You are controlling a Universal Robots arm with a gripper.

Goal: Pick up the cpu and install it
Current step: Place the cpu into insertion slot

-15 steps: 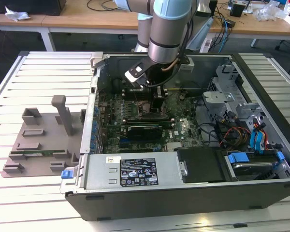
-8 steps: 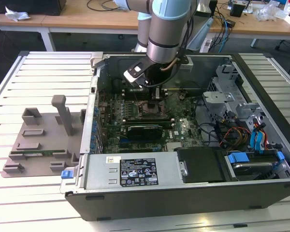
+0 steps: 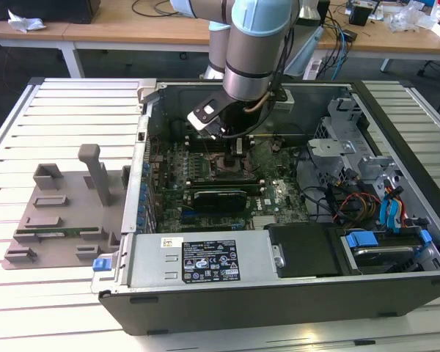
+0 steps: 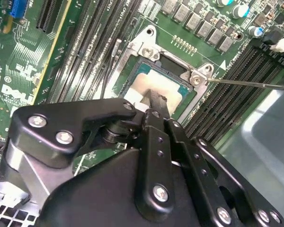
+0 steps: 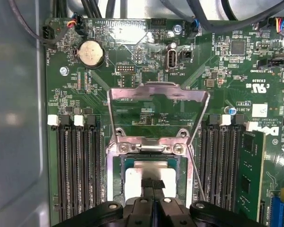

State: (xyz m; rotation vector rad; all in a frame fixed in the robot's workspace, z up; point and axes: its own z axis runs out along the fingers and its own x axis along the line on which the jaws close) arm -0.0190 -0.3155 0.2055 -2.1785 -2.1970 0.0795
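One cpu [image 4: 163, 84], flat and square: silver-grey metal top, thin green-tan border showing along the edges clear of the fingers. It lies level inside the socket frame [image 4: 149, 47] on the motherboard [image 3: 271, 194]. In the first wrist view the cpu [image 5: 132, 182] shows a pale, bright face, its middle covered by the gripper [image 5: 153, 183]. In the second wrist view the gripper [image 4: 154, 101] is right above the chip, its two black fingers pressed together with nothing between them, tips at the top face; touching or just off, cannot tell. The metal load plate [image 5: 158, 87] is swung open beyond the socket. A thin lever rod [image 4: 246, 83] juts from a frame corner. Memory slots [image 5: 78, 165] flank the socket on both sides. In the exterior view the arm reaches into the open computer case [image 3: 205, 301], and a grey holder tray [image 3: 59, 220] lies outside it at the exterior view's left.
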